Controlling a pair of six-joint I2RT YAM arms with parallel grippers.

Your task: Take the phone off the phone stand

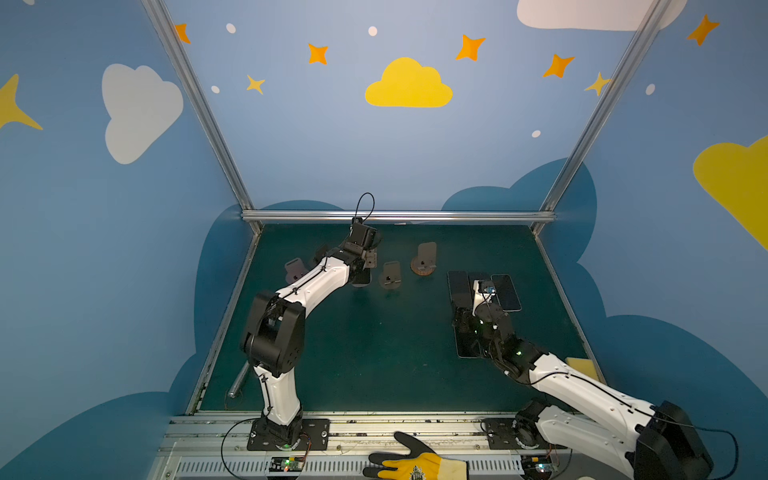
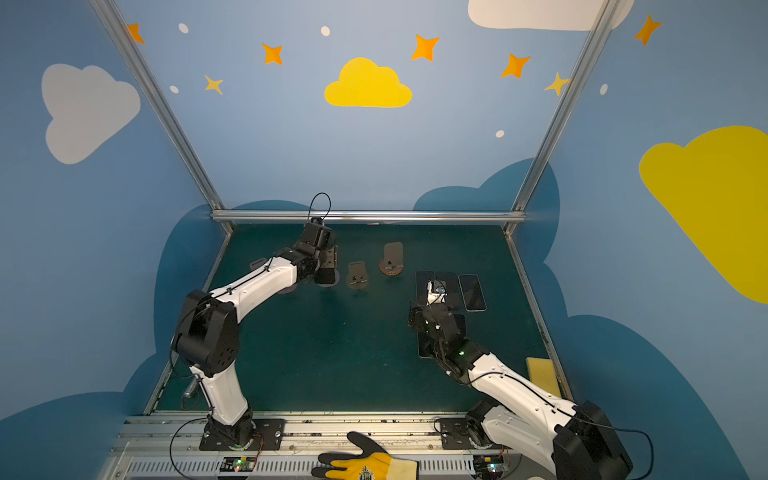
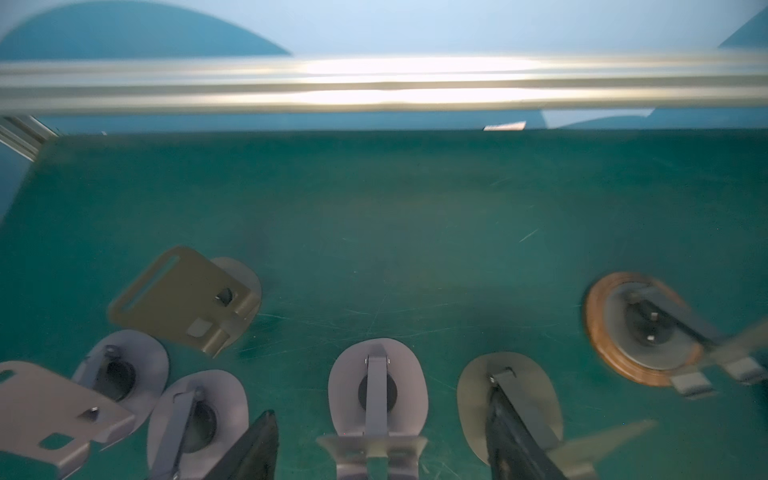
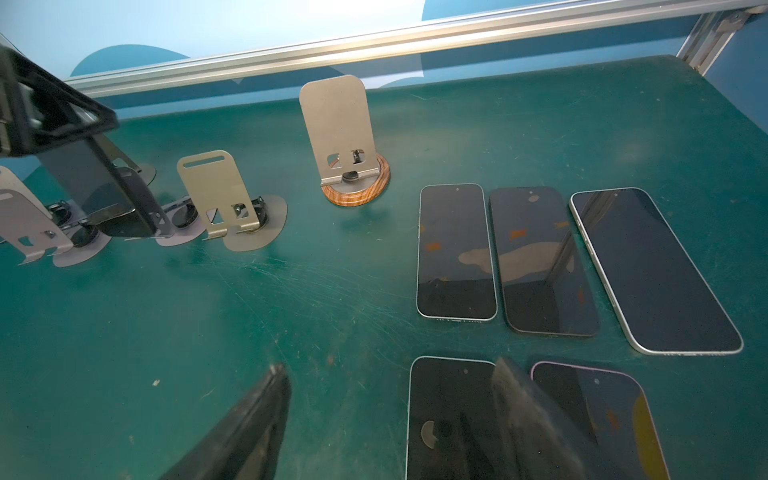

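Observation:
A dark phone (image 4: 91,187) hangs just in front of a grey phone stand (image 3: 376,390) at the back left of the green mat. My left gripper (image 1: 368,266) hangs over it from above, its fingers (image 4: 137,208) down the phone's sides and shut on it. The phone's lower edge is already off the stand's lip. In the left wrist view the stand's back lies between my fingertips (image 3: 511,432) and the phone itself is hidden. My right gripper (image 4: 386,415) is open and empty, low over phones lying flat on the right.
Several empty stands line the back, one on a round wooden base (image 1: 424,262) and one beside it (image 1: 390,276). Several phones (image 4: 455,249) lie face up at the right. A yellow sponge (image 1: 582,365) is at the right edge. A metal cylinder (image 1: 239,382) lies front left.

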